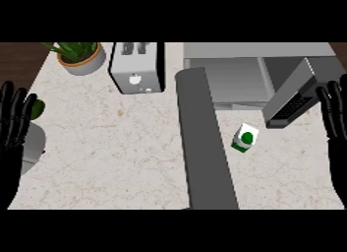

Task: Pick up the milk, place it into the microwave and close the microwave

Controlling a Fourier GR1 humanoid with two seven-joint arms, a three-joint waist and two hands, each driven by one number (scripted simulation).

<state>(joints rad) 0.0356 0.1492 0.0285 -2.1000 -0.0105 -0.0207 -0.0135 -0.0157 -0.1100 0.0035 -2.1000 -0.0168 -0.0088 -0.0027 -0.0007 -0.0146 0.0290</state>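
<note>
Marble counter (118, 147): milk (245, 138) outside open microwave (234, 78)

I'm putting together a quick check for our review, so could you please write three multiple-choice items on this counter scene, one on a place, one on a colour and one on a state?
1. Where does the milk carton stand?
A. on the counter in front of the microwave
B. inside the microwave
C. beside the potted plant

2. What colour is the round mark on the milk carton?
A. red
B. green
C. blue

3. How is the microwave door?
A. shut
B. taken off
C. swung open

Answers:
1 A, as the carton sits on the marble top just below the microwave's open front.
2 B, as the circle on its face is green.
3 C, as the door stands out at an angle and the inside shows, while the left hand and right hand rest open at the edges.
</note>
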